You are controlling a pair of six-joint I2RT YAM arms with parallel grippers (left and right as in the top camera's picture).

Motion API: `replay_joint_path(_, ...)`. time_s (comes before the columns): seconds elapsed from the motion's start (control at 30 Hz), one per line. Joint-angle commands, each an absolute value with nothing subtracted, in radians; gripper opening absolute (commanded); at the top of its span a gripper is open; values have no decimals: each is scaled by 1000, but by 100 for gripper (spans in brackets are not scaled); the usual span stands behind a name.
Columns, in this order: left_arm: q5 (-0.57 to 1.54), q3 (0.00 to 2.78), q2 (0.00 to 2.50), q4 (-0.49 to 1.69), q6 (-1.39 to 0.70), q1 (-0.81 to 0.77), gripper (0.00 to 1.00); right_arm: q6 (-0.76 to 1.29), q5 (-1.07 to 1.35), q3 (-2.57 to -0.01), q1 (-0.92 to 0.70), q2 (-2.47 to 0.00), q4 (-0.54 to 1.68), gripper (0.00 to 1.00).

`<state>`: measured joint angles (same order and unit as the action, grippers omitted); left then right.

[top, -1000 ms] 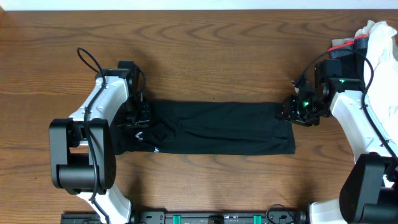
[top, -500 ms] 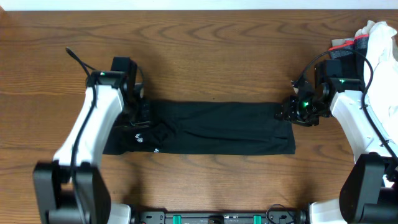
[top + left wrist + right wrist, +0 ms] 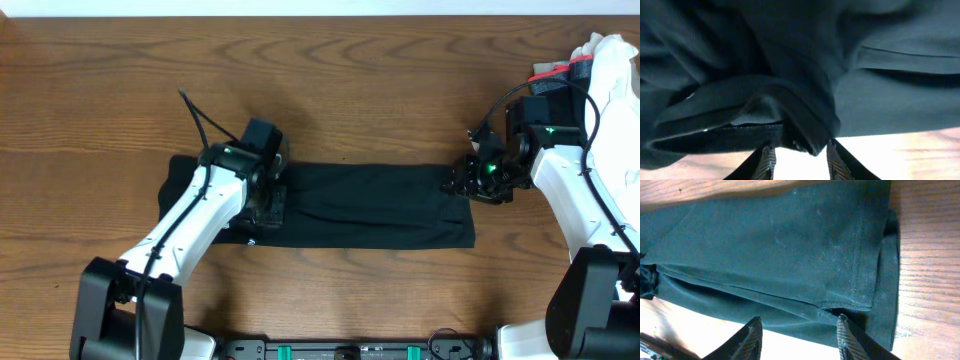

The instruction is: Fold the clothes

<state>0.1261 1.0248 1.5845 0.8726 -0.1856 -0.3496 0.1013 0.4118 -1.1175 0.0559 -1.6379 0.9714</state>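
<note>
The clothes (image 3: pixel 380 205), a black T-shirt, lie folded into a long strip across the middle of the table. My left gripper (image 3: pixel 268 200) hangs over the strip's left part, partly open above a bunched fold of the fabric. In the left wrist view bare table shows between the fingertips of the left gripper (image 3: pixel 801 161). My right gripper (image 3: pixel 468 182) rests at the strip's upper right corner. In the right wrist view its fingers (image 3: pixel 752 340) stand apart over the hemmed edge of the shirt (image 3: pixel 780 245), closed on nothing.
A white cloth (image 3: pixel 612 75) and a dark item with a red band (image 3: pixel 555 72) lie at the far right edge, behind the right arm. Bare wooden table (image 3: pixel 330 80) stretches behind the shirt. The arms' bases (image 3: pixel 340 350) line the front edge.
My left arm has swung to the right. The right arm has stayed where it was.
</note>
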Motion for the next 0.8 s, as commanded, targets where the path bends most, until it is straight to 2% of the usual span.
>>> replay_joint_path(0.0, 112, 996, 1596, 837, -204, -349, 36, 88, 424, -1131, 64, -1628, 973, 47)
replay_joint_path(0.13, 162, 992, 1596, 815, -204, -350, 35, 88, 424, -1131, 64, -1628, 972, 46)
replay_joint_path(0.3, 244, 992, 1596, 805, -204, -352, 19, 88, 423, -1131, 64, -1628, 972, 46)
replay_joint_path(0.33, 255, 992, 1596, 806, -204, -354, 19, 88, 423, -1131, 64, -1628, 971, 46)
replay_joint_path(0.4, 262, 992, 1596, 809, -204, -361, 19, 88, 423, -1131, 64, -1628, 966, 46)
replay_joint_path(0.47, 261, 991, 1596, 809, -204, -367, 31, 88, 423, -1131, 64, -1628, 963, 46)
replay_joint_path(0.53, 261, 986, 1596, 806, -204, -368, 31, 88, 423, -1131, 64, -1628, 963, 45)
replay_joint_path(0.67, 302, 986, 1595, 814, -205, -368, 6, 88, 423, -1131, 64, -1628, 960, 45)
replay_joint_path(0.77, 390, 997, 1587, 834, -240, -368, 6, 88, 423, -1131, 65, -1628, 957, 45)
